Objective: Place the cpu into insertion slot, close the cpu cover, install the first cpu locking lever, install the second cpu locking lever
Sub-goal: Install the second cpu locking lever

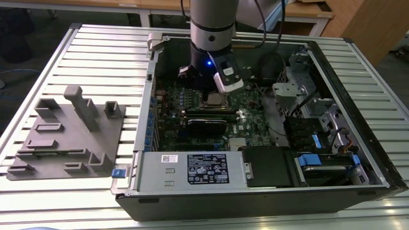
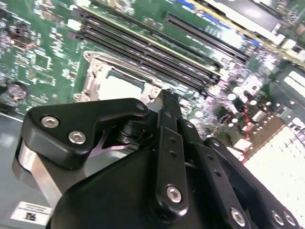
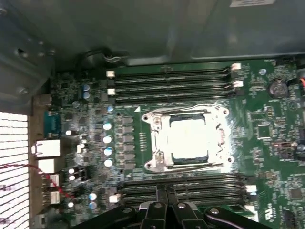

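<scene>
I see the dull silver-grey square cpu [image 3: 189, 137] seated in the insertion slot [image 3: 155, 138] on the green circuit board [image 3: 267, 143], with the thin silvery metal cpu cover [image 3: 188, 112] lying down around it. The black gripper [image 3: 165, 192] hangs just beside the socket, over the long black memory slots [image 3: 181, 183]. Its fingers [image 3: 161, 196] are pressed together and hold nothing. In the exterior view, the gripper [image 1: 206, 90] sits inside the open black computer case [image 1: 268, 191].
</scene>
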You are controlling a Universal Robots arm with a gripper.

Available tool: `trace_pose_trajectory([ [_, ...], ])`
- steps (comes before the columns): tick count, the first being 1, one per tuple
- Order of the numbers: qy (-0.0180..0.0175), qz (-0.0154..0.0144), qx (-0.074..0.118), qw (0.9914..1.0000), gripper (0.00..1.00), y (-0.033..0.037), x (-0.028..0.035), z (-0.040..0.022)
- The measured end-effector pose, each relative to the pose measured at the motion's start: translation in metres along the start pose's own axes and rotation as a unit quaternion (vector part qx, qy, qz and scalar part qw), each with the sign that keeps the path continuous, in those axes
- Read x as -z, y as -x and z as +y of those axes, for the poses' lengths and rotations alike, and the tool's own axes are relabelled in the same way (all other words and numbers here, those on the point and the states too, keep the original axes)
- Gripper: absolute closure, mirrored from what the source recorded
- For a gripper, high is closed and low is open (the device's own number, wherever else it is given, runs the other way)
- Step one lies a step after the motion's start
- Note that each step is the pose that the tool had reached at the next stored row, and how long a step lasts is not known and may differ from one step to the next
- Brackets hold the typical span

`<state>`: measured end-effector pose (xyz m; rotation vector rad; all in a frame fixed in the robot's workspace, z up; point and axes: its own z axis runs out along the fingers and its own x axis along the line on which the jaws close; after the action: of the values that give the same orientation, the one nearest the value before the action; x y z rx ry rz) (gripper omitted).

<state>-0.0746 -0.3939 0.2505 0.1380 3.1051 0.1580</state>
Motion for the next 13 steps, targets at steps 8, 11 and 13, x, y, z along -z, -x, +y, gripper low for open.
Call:
trace_pose_trajectory([
  [8, -0.0001, 0.0000, 0.000, 1.00000, 0.89, 0.0083, -0.0039, 0.0153],
  [11, -0.0001, 0.0000, 0.000, 1.00000, 0.89, 0.0121, -0.0052, 0.0195],
  [13, -0.0001, 0.0000, 0.000, 1.00000, 0.89, 0.0149, -0.0060, 0.0221],
])
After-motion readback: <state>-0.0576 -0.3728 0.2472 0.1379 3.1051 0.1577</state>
